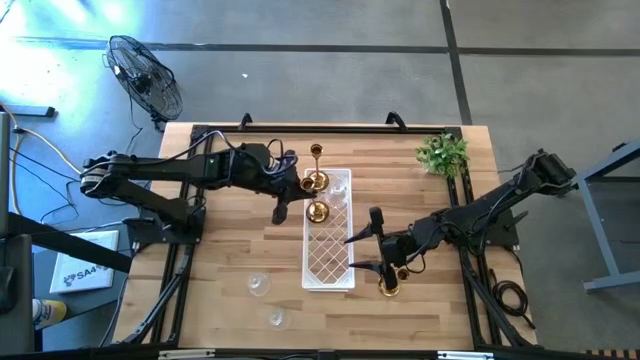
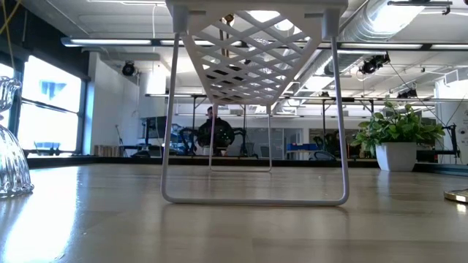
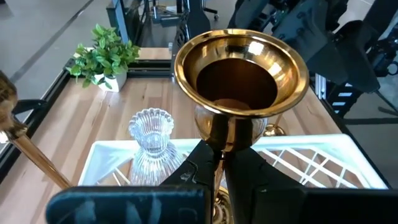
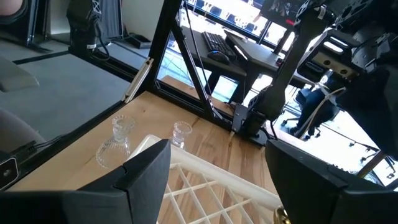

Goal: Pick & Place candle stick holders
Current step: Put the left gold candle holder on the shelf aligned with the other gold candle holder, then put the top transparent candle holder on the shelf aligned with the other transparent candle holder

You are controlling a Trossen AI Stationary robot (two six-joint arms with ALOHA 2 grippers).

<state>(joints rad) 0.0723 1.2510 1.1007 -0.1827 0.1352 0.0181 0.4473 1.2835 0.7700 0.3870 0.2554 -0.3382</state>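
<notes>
Left gripper [image 1: 283,205] reaches over the long white lattice tray [image 1: 329,268] at the middle of the table, its dark fingers [image 3: 205,163] pinched shut on the narrow stem of a brass candle holder [image 3: 241,74], just under the wide flared cup. From above, that holder sits at the tray's far end, next to another brass one with a thin stem. One clear glass holder [image 3: 150,140] is on the tray beside them.

Right gripper [image 1: 368,252] hangs at the tray's right edge with its fingers spread apart and empty — a third brass holder [image 1: 390,285] stands on the wood just beside it. Two more glass holders [image 1: 258,285] wait on the near-left part of the table (one closer to the front edge). A small green plant [image 1: 443,153] occupies the far right corner.

Brass pieces look rigid and fairly heavy, with polished, slippery surfaces, so the waist of the stem — where the cup overhangs the fingers — seems the safest hold. Glass ones are probably lighter yet fragile; a gentle squeeze on the ribbed neck above the base would likely suit them.
</notes>
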